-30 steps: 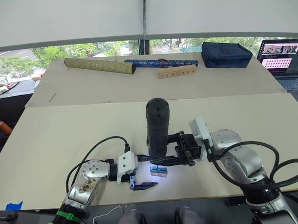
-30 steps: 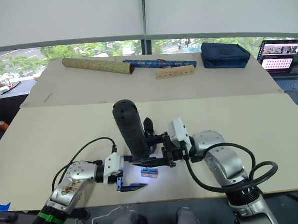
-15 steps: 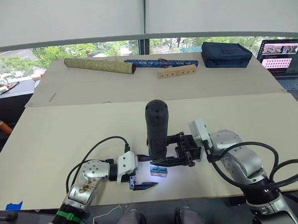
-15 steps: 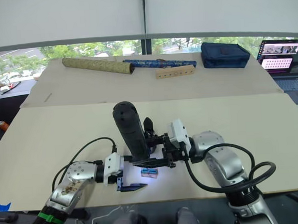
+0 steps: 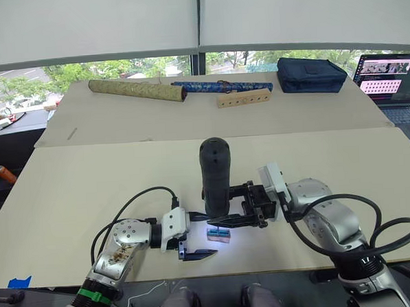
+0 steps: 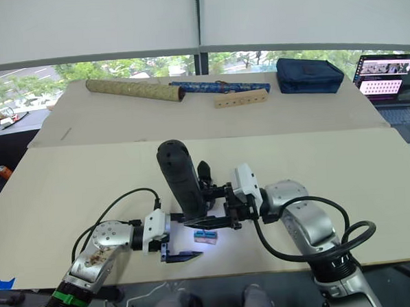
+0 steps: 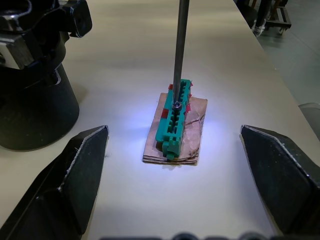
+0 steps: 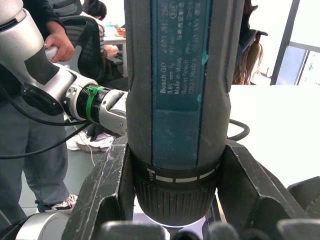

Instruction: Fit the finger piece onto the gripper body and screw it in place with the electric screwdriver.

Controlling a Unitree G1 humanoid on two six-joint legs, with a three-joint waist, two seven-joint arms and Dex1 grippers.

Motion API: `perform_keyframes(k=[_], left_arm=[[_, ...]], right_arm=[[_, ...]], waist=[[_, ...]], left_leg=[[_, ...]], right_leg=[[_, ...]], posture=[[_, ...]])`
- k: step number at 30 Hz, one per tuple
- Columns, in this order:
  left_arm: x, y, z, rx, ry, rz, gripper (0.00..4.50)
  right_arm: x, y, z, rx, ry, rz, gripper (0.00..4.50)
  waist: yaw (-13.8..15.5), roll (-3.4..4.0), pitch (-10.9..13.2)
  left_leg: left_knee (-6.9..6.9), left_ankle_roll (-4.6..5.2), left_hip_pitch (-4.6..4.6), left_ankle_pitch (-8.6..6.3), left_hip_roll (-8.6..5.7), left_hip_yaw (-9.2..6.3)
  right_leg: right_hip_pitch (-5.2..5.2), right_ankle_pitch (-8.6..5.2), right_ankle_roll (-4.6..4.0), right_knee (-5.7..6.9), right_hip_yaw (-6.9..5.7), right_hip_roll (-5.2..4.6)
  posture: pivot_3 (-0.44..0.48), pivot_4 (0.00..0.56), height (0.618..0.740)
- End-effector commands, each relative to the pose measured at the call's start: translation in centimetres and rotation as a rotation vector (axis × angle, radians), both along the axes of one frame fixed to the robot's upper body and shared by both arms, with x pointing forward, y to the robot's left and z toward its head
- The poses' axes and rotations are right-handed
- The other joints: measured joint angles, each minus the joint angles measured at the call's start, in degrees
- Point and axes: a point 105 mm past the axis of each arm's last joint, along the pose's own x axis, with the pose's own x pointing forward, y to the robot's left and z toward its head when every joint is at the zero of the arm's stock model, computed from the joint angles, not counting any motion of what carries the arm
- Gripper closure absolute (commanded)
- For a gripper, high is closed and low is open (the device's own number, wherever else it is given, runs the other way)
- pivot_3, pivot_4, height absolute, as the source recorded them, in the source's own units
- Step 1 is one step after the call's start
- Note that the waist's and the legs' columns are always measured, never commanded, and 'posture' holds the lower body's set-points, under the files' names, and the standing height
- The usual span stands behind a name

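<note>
The right gripper (image 5: 230, 210) was clamped around the fat black screwdriver (image 5: 215, 175), upright with its thin bit on the green block (image 7: 175, 119), left gripper (image 5: 188, 249) spread wide beside it, all on a beige table (image 5: 96, 180) by windows.

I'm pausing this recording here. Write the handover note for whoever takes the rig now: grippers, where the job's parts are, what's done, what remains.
Right gripper: shut on the electric screwdriver, held upright, its bit down on a screw in the small green block taped to tan card on the table.
Left gripper: open, low over the table, its fingers either side of the block, touching nothing.
Gripper body: on the table just behind the screwdriver, mostly hidden by it.
Finger piece: I cannot pick it out.
Done: screwdriver picked up and set on a screw.
Left: lift the screw, fit the finger piece, drive the screw in.
</note>
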Motion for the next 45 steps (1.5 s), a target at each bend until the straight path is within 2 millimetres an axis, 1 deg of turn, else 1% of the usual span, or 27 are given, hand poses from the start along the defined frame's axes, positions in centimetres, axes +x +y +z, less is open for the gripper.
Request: perform_keyframes(k=[1, 33, 45], left_arm=[[-0.3, 0.2, -1.7, 0.037, 0.065, 0.021, 0.02], [-0.5, 0.3, -1.7, 0.039, 0.068, 0.021, 0.02], [-0.4, 0.3, -1.6, 0.039, 0.066, 0.024, 0.02]], right_arm=[[-0.3, 0.1, 1.0, 0.03, -0.043, 0.017, 2.6], [-0.7, 0.1, 0.7, 0.022, -0.028, 0.023, 2.6], [-0.2, 0.2, -0.5, -0.053, -0.008, -0.016, 2.6]], waist=[[0.0, 0.0, 0.0], [0.0, 0.0, 0.0], [0.0, 0.01, 0.0]], left_leg=[[0.0, 0.0, 0.0, 0.0, 0.0, 0.0], [-0.01, 0.01, 0.01, -0.01, 0.0, 0.0], [-0.02, 0.02, 0.06, -0.01, 0.0, 0.0]], right_leg=[[0.0, 0.0, 0.0, 0.0, 0.0, 0.0], [0.0, 0.0, 0.0, 0.0, 0.0, -0.02], [0.03, 0.0, 0.0, -0.01, -0.01, -0.04]], posture=[[0.0, 0.15, 0.74], [0.0, 0.15, 0.74], [0.0, 0.15, 0.74]])
